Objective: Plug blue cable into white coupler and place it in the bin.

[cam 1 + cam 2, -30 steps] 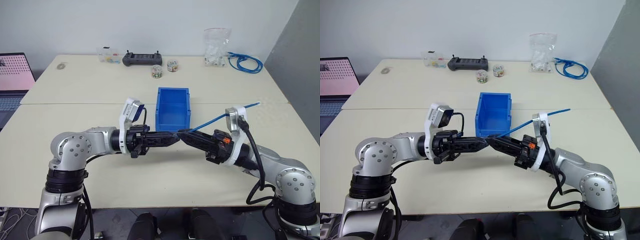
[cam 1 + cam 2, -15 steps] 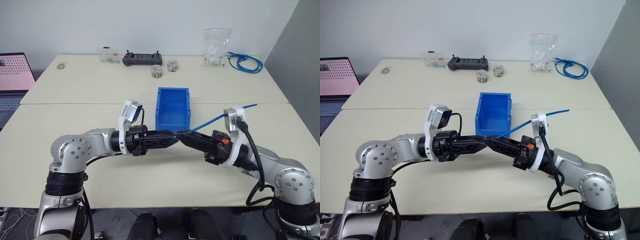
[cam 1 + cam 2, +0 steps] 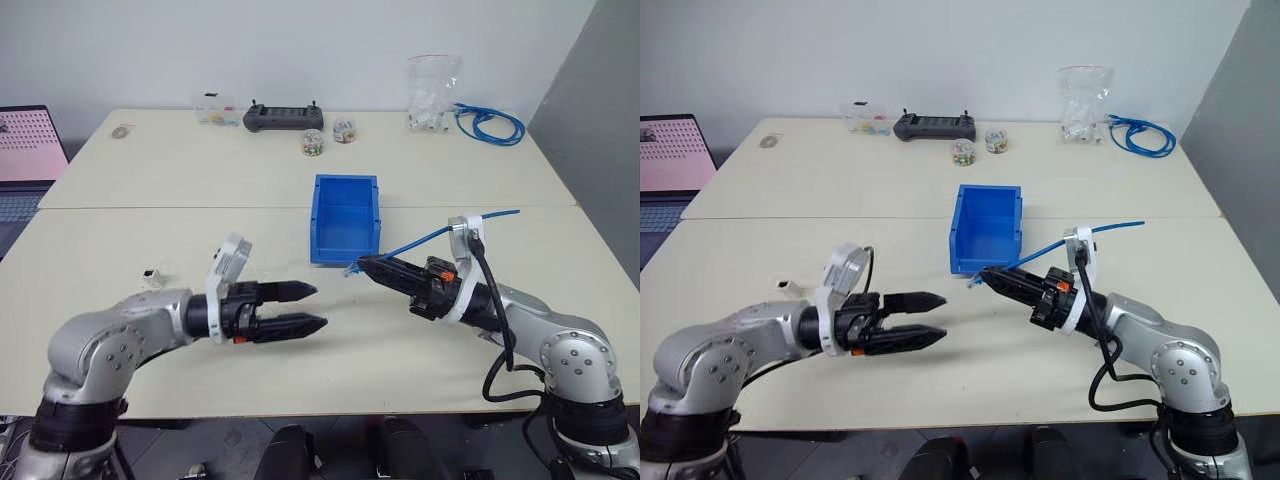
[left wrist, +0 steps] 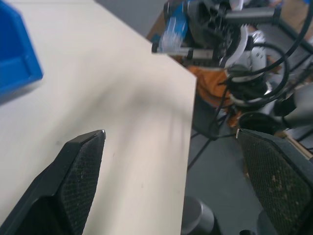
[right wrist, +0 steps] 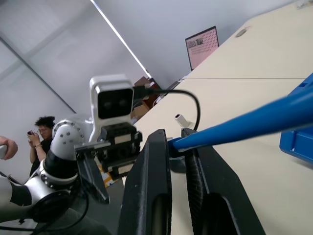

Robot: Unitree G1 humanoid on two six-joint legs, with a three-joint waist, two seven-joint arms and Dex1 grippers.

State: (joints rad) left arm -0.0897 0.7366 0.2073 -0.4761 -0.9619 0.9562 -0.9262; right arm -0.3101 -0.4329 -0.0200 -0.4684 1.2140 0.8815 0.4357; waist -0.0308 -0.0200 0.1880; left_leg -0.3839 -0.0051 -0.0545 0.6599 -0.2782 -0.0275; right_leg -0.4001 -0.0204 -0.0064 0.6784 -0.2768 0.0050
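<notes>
My right gripper (image 3: 362, 263) is shut on the blue cable (image 3: 430, 238) close to its plug end, which sticks out just in front of the bin (image 3: 344, 251). The rest of the cable trails up and back to the right over that wrist. In the right wrist view the cable (image 5: 244, 125) lies clamped between the two fingers. My left gripper (image 3: 318, 306) hangs open and holds nothing, well above the table and a hand's width left of the plug. The white coupler (image 3: 152, 275) lies on the table by the left forearm, apart from both grippers.
Along the back edge lie a black controller (image 3: 284, 117), two small jars (image 3: 314, 142), a clear bag of white parts (image 3: 433, 95) and a coiled blue cable bundle (image 3: 490, 125). A laptop (image 3: 25, 150) stands at far left. A person (image 5: 41, 132) stands behind.
My left gripper has opened, let go at the right gripper's tip, and drawn back left and down. The coupler now shows beside the left forearm. The right gripper still holds the cable.
</notes>
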